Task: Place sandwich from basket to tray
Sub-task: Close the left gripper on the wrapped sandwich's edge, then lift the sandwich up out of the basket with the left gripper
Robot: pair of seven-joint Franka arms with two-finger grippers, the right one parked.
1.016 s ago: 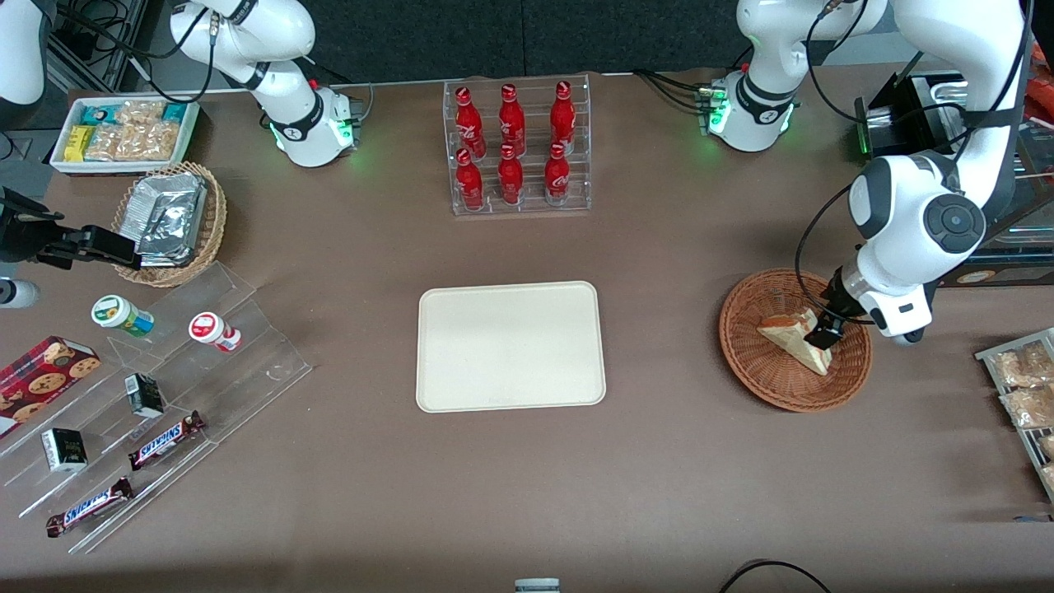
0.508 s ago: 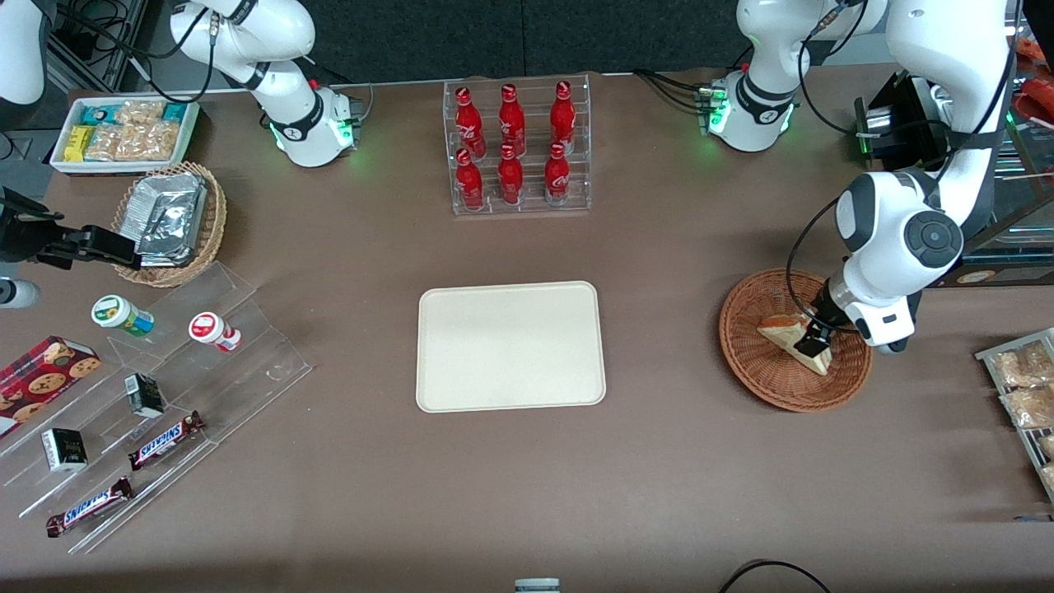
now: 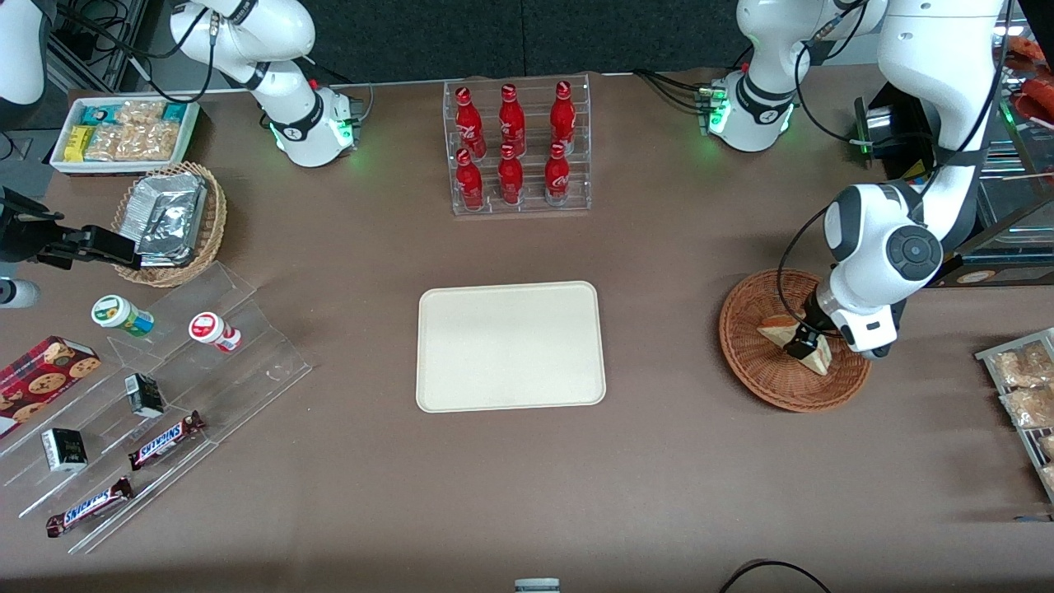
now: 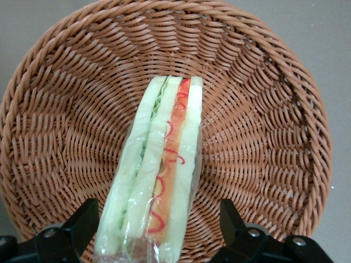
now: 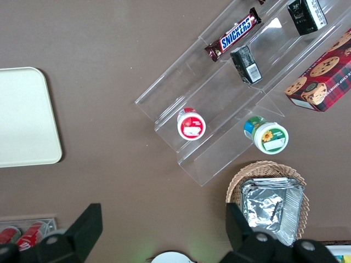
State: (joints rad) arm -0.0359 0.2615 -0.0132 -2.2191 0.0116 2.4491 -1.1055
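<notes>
The sandwich point(image 3: 774, 333), a wrapped white-bread wedge with an orange-red filling stripe, lies in the round reddish-brown wicker basket point(image 3: 770, 394) toward the working arm's end of the table. My gripper point(image 3: 800, 342) is above the basket, open, one black finger on each side of the sandwich. In the left wrist view the sandwich point(image 4: 164, 175) stands on edge between the fingers point(image 4: 82, 222), with a gap on both sides, over the basket point(image 4: 263, 137) weave. The cream-white tray point(image 3: 510, 346) lies flat at the table's middle, bare.
A clear rack of red bottles point(image 3: 517, 148) stands farther from the front camera than the tray. A tan basket of foil packets point(image 3: 169, 222), a white snack box point(image 3: 123, 132) and an acrylic stand of snacks point(image 3: 148, 387) sit toward the parked arm's end. Snack packets point(image 3: 1025, 387) lie beside the basket.
The working arm's wrist has come down and the gripper has lowered toward the sandwich. The sandwich has stayed in the basket.
</notes>
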